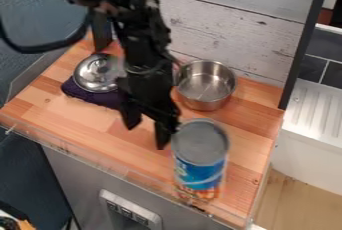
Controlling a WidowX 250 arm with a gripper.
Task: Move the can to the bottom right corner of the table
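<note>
Whitewashed planks [230,29] back a wood-block bench [80,116], which carries a steel pot [206,86] toward one o'clock of centre and, toward ten o'clock, a metal lid [97,73] on a dark purple cloth [87,95]. The can [200,159], a tall cylinder with a blue label and grey top, stands upright toward five o'clock, near the bottom right corner [239,213] of the bench but short of it. Handling (judged): the wall should be stiff and not easily crushed, the label rather smooth; the load would be considerable if full, though the contents cannot be determined. The preferred hold is across opposite sides at mid-height, below the rim, since a push near the top could tip so tall a form. The black gripper [147,136] hangs with its jaws parted and nothing between them; relative to these, the can lies just beside, toward four o'clock.
</note>
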